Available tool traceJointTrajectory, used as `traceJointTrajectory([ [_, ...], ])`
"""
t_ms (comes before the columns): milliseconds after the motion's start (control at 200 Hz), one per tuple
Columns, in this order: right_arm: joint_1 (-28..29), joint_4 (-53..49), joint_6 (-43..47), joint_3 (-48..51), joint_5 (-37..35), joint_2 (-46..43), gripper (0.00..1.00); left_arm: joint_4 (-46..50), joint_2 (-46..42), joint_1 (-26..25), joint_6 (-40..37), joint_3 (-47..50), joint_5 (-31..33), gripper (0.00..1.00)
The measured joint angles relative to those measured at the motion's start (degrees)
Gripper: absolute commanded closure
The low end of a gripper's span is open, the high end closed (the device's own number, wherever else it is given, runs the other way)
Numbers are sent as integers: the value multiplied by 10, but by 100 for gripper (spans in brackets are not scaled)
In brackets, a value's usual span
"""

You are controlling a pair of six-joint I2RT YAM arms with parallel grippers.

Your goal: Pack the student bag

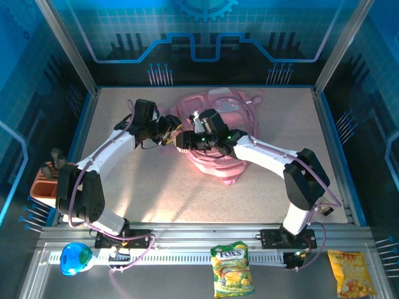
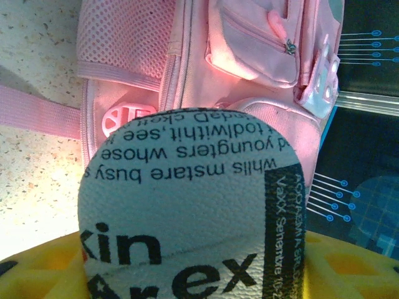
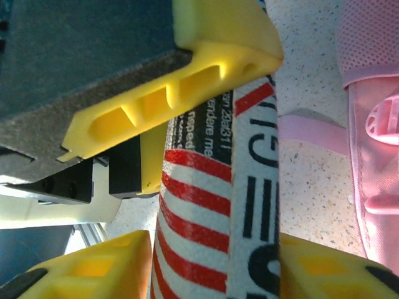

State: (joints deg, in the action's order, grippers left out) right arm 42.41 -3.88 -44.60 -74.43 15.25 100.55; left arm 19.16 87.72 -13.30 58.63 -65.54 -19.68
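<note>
Bag: the pink backpack (image 1: 215, 103) lies at the middle of the worktop's far edge.
Left hand: the left hand (image 2: 196, 268) is clamped on a white printed object (image 2: 187, 205), just beside the bag's left side.
Right hand: the right hand (image 3: 212, 274) has both pads pressed on the same object.
Done: apparently little, since the object is outside the bag.
Left: the object, and likely the green sweet packet (image 1: 232, 269), yellow packet (image 1: 351, 273) and blue item (image 1: 75, 258) on the metal ledge beyond the near edge.
Surface: speckled beige worktop (image 1: 124, 187).
Room: blue circuit-pattern walls, aluminium posts.
</note>
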Motion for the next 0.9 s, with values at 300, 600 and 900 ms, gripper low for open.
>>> traceJointTrajectory([
  [300,-19,2,1,26,-16,-22,75,-6,-8,9,-33,0,10,8],
  [600,-125,-4,31,129,-48,-169,75,2,-31,-24,-199,-37,38,8],
  [900,-246,-58,47,188,-88,-294,75,50,85,-156,-458,-172,75,21],
])
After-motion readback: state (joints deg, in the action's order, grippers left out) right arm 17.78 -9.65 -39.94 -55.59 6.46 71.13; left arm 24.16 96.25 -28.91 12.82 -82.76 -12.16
